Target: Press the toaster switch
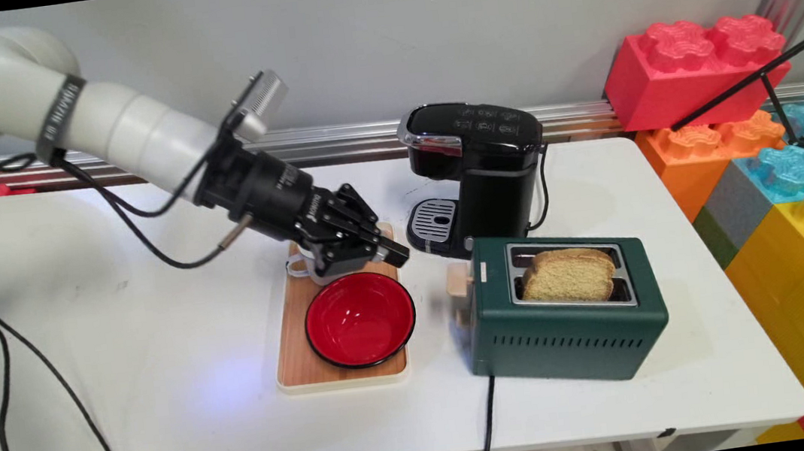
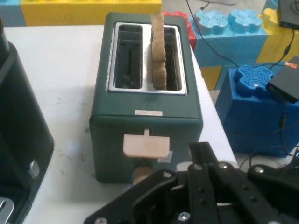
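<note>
Black two-finger gripper (image 1: 384, 252) on a white arm, reaching in from the upper left and angled down over the far end of a wooden tray (image 1: 296, 358). Its fingers are closed; nothing is seen held.

Red bowl (image 1: 360, 319) with a dark rim, sitting on the tray's near half, just below the gripper. A white, cup-like item (image 1: 298, 265) shows partly behind the gripper at the tray's far end; its exact form is hidden.

Green two-slot toaster (image 1: 565, 328), standing on the white tabletop (image 1: 121, 348) right of the tray, near the gripper. One slice of bread (image 1: 570, 276) stands in a slot; the hand view shows the other slot empty. A pale wooden lever (image 2: 145, 145) and a round knob (image 2: 141, 175) sit on the end facing the gripper. A black cord (image 1: 486, 420) runs off the near edge.

Black coffee machine (image 1: 475, 172), behind the toaster, toward the wall.

Large coloured toy blocks (image 1: 702, 70), stacked beyond the tabletop's right end.
</note>
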